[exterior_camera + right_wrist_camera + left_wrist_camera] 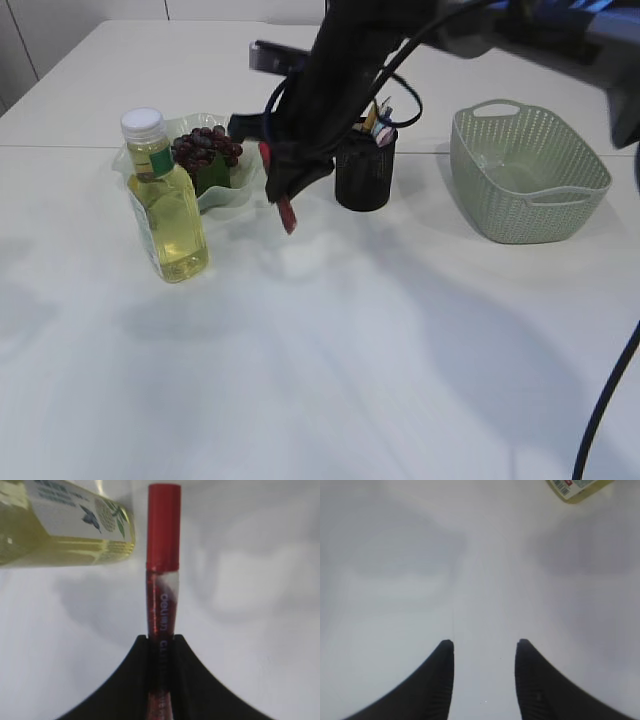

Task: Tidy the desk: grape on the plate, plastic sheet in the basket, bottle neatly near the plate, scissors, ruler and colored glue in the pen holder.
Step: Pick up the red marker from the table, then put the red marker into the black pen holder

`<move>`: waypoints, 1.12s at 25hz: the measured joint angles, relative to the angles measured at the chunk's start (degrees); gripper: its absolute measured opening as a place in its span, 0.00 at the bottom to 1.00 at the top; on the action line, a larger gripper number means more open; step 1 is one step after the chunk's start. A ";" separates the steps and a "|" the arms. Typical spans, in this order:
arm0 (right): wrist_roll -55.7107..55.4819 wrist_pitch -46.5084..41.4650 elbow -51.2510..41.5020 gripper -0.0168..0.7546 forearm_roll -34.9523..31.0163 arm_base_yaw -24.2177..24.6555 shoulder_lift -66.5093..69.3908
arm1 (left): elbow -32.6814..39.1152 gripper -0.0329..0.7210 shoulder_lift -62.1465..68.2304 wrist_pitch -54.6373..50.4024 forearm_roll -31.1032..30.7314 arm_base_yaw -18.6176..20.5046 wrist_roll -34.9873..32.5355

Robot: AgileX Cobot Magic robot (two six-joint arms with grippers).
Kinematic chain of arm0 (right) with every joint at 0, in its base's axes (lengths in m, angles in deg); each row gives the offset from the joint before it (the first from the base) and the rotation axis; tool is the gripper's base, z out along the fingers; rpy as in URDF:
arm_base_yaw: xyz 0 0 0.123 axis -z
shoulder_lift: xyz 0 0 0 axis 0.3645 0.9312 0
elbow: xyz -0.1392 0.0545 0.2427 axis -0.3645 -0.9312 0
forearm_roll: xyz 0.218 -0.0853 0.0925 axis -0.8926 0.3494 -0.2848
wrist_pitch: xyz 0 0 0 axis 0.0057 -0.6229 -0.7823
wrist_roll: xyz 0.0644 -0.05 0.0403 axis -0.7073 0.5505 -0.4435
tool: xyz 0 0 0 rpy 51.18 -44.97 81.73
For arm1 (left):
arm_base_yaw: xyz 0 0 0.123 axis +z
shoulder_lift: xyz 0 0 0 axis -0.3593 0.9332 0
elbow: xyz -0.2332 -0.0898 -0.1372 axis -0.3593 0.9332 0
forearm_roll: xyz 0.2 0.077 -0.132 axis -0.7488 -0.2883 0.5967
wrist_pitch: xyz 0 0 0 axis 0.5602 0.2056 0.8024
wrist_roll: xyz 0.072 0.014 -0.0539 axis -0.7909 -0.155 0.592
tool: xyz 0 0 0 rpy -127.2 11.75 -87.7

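Most of the tidying looks done, judging by how things lie. The grapes (pixel 207 146) sit on the plate (pixel 238 192), with something green under them that I cannot identify. The bottle (pixel 165 205) stands upright just in front of the plate at its left side, so it is near the plate as asked. The pen holder (pixel 364 168) already has several items poking out of its top; they are too small to say whether the scissors and ruler are among them, and neither lies loose on the table (pixel 320 360). The basket (pixel 525 172) stands well apart to the right; I cannot tell whether the plastic sheet is inside, though none shows on the table. What is plainly left is the glue (pixel 162 570): the right gripper (pixel 161 640) has its jaws clamped on the red tube, which hangs above the table between the plate and the pen holder, its cap pointing away from the wrist and close to the bottle. It has yet to go into the holder. The left gripper (pixel 484 647) hovers over bare table with its jaws apart and nothing between them.
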 joint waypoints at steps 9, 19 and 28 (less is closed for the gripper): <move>18.75 2.19 0.08 0.16 -17.63 10.99 -3.49 | 0.00 0.43 0.00 0.00 0.00 0.00 0.00; 41.88 16.99 0.08 0.16 -25.83 16.37 -3.49 | 0.00 0.43 0.00 0.00 0.00 0.00 0.00; 55.65 25.15 0.08 0.16 -32.39 18.30 1.70 | 0.00 0.43 0.00 0.00 0.00 0.00 0.00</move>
